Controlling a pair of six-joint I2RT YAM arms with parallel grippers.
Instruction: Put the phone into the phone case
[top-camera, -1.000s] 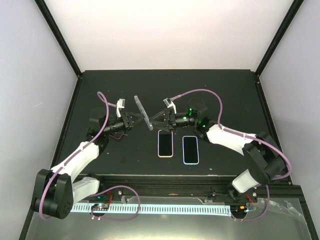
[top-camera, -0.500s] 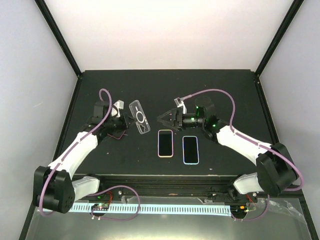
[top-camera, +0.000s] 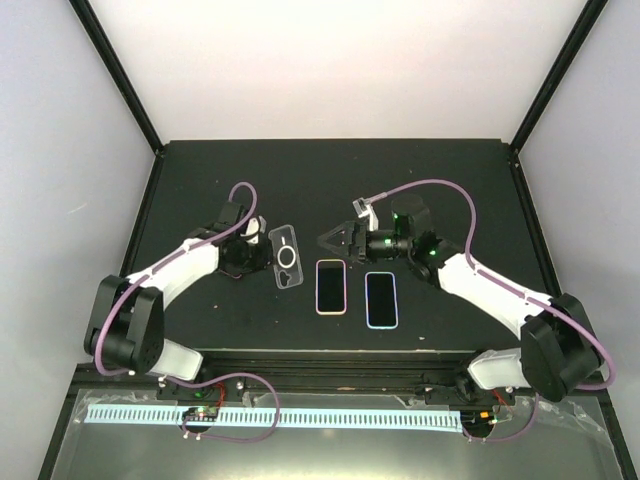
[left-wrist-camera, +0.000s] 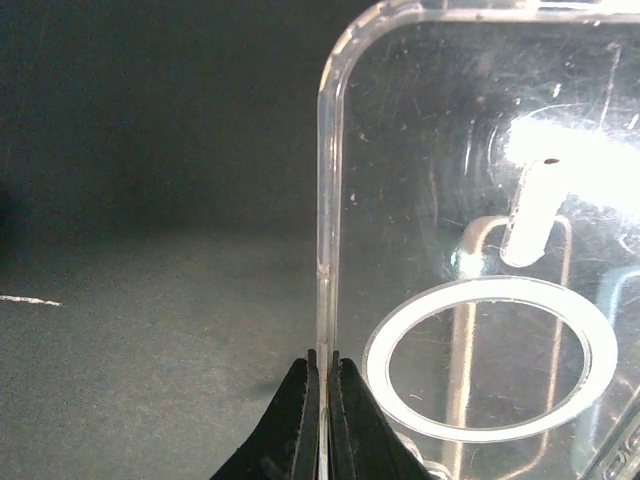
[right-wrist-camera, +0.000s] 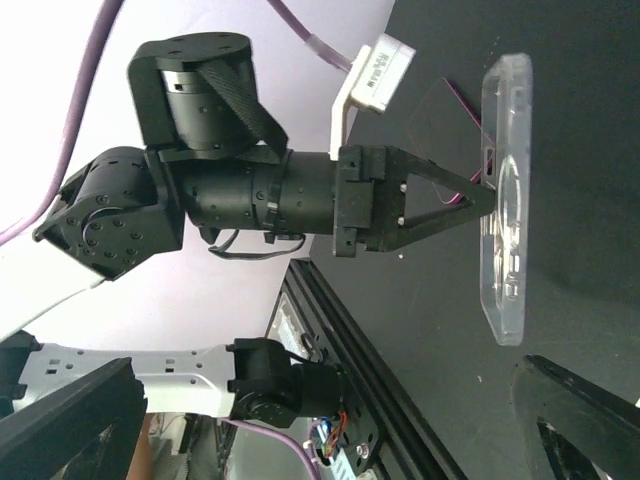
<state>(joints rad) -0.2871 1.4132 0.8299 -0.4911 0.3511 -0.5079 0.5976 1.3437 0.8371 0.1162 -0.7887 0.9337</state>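
The clear phone case (top-camera: 286, 258) with a white ring on its back lies flat, low over the black table, left of the phones. My left gripper (top-camera: 263, 255) is shut on the case's left rim; in the left wrist view the black fingertips (left-wrist-camera: 303, 400) pinch that thin rim, with the case (left-wrist-camera: 480, 250) spreading to the right. The right wrist view shows the case (right-wrist-camera: 505, 200) at a steep slant, held by the left gripper (right-wrist-camera: 482, 196). My right gripper (top-camera: 326, 241) stands open and empty just right of the case. A pink-rimmed phone (top-camera: 331, 286) and a blue-rimmed phone (top-camera: 381, 298) lie screen up side by side.
The black table (top-camera: 450, 180) is walled by a black frame with white panels. Purple cables (top-camera: 430, 185) loop over both arms. An aluminium rail (top-camera: 330, 375) runs along the near edge.
The case was upright between both grippers; the left arm has swung it down flat. The right gripper has pulled back to the right, away from the case.
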